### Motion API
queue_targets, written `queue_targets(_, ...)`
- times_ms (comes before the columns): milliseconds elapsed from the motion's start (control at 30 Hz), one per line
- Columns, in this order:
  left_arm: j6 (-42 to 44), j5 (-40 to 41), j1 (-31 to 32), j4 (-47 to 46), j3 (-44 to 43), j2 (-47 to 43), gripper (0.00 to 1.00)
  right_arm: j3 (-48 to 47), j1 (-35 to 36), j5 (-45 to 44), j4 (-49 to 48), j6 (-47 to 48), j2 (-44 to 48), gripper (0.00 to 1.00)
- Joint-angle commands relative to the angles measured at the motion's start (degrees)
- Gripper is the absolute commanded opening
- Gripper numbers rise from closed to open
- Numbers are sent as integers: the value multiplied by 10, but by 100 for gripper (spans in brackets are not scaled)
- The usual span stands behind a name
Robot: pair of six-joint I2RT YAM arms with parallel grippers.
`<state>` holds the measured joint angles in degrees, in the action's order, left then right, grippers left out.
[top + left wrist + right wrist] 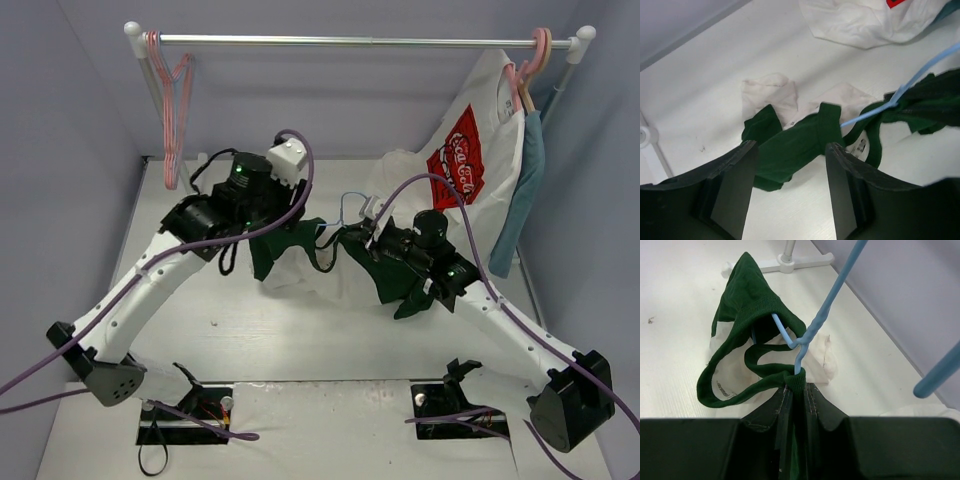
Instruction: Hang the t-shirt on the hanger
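The dark green t-shirt hangs bunched between both arms over the table, and its collar and sleeve show in the wrist views. The light-blue hanger is threaded through the collar. My right gripper is shut on the ribbed collar where the hanger wire enters it. My left gripper stands open just above a loose green fold, its fingers apart from the cloth.
A white cloth lies on the table under the t-shirt. A white t-shirt with a red logo and a teal garment hang at the right of the rail. Pink hangers hang at the left.
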<state>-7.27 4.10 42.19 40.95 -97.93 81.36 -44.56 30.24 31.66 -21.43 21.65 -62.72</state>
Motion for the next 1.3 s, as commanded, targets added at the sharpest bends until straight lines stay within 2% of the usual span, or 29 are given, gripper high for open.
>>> queue_targets(0, 99, -110, -60, -12, 40, -48, 56, -18, -7, 34, -62, -8, 11, 0)
queue_targets(100, 159, -214, -97, -18, 93, -70, 60, -23, -12, 45, -53, -6, 11, 0)
queue_targets(267, 218, -282, -101, 4, 98, -52, 60, -36, -14, 67, -35, -2, 9, 0)
queue_targets(400, 244, -319, -105, 31, 66, -20, 60, -43, -14, 75, -24, 0, 8, 0)
queue_targets(800, 276, -324, -105, 30, 81, 13, 59, -50, -15, 85, -7, 8, 11, 0)
queue_targets(933, 289, -330, -105, 21, 102, 5, 52, -47, -21, 89, -4, 8, 16, 0)
queue_targets(1133, 297, -340, -106, 6, 135, 0, 48, -46, -24, 102, -11, 0, 21, 0)
queue_targets(1233, 306, -342, -106, -3, 145, 2, 34, -47, -24, 103, -8, 0, 23, 0)
queue_targets(1267, 308, -342, -106, -6, 147, 0, 26, -48, -25, 103, -5, 1, 23, 0)
